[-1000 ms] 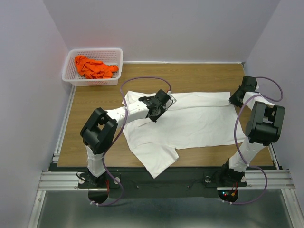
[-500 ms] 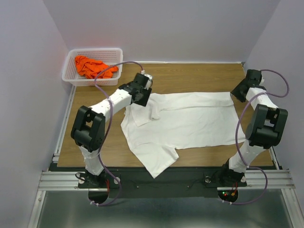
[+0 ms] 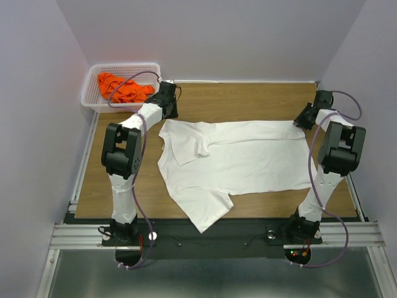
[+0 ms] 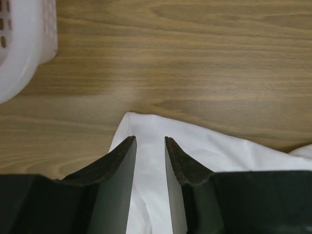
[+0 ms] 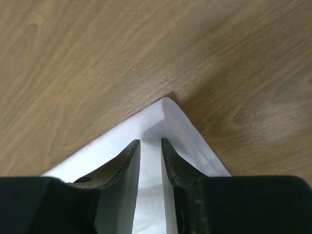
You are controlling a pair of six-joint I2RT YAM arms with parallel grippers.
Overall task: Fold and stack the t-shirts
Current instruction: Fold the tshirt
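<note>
A white t-shirt [image 3: 248, 158] lies spread out on the wooden table, with one sleeve hanging toward the front edge. My left gripper [image 3: 166, 107] is at its far left corner. In the left wrist view the jaws [image 4: 150, 141] stand close together with white cloth [image 4: 219, 151] between them. My right gripper [image 3: 304, 118] is at the far right corner. In the right wrist view its jaws [image 5: 150, 142] are narrow on the cloth corner [image 5: 168, 114]. An orange t-shirt [image 3: 123, 88] lies crumpled in the white basket [image 3: 99, 104].
The white basket stands at the far left corner of the table; its rim shows in the left wrist view [image 4: 24, 53]. Walls close in the back and both sides. Bare wood [image 3: 260, 99] lies beyond the shirt.
My left gripper moved from the left part of the shirt out to its far left corner. My right gripper shifted a little at the far right corner. The shirt's left edge now lies flatter.
</note>
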